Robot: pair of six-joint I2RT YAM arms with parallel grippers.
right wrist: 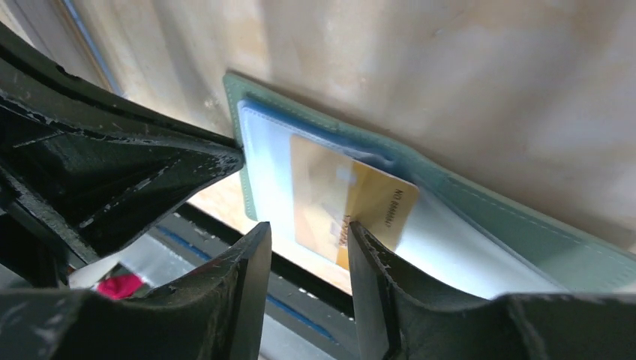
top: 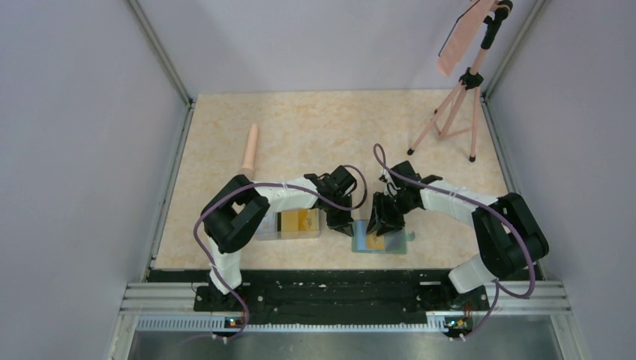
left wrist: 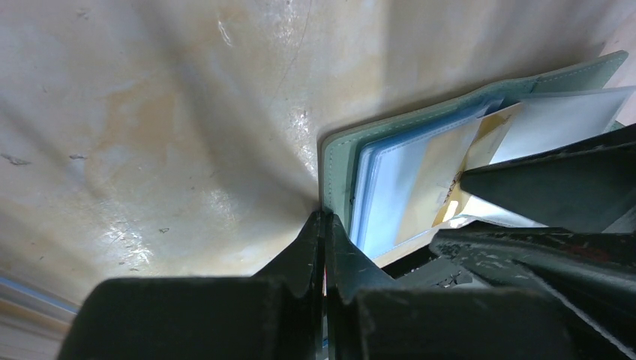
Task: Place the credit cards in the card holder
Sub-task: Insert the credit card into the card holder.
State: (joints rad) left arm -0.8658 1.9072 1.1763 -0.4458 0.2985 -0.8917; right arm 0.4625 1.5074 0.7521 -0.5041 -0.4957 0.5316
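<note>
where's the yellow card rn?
Right wrist view: the yellow card lies partly tucked in a clear pocket of the open card holder, just past the right claw. Top view: near the table front edge.

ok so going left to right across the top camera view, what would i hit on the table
peach stick → clear box → left gripper → card holder → pink tripod
</note>
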